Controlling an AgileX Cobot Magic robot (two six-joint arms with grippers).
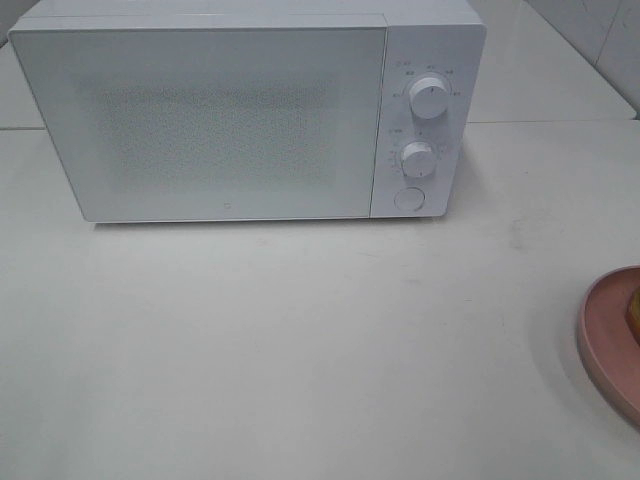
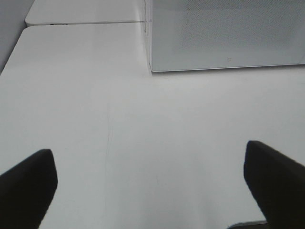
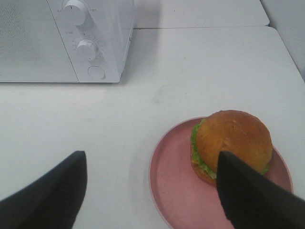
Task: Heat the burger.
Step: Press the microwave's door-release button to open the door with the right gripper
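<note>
The left end effector (image 2: 148, 157) is held above the bench (image 1: 300, 350) and pitched downward and forward, its two dark fingers (image 2: 28, 186) spread wide with nothing but bare surface between them. The closed door of the white microwave (image 1: 240, 120) is seen ahead of it and off to one side, well apart from the fingertips. The right end effector (image 3: 152, 160) is posed in a like manner, raised over the bench and angled down, its fingers parted and clamped on nothing. The burger (image 3: 232, 143) is found just ahead of and below one of these fingers, which covers part of the bun's near edge; whether they touch cannot be told. The burger is seated on the far side of a round pink plate (image 3: 176, 191), the plate lying beneath and beside that same finger. Farther ahead of the right end effector, two knobs (image 3: 88, 47) and a round button (image 3: 96, 72) on the microwave's control panel are faced.
</note>
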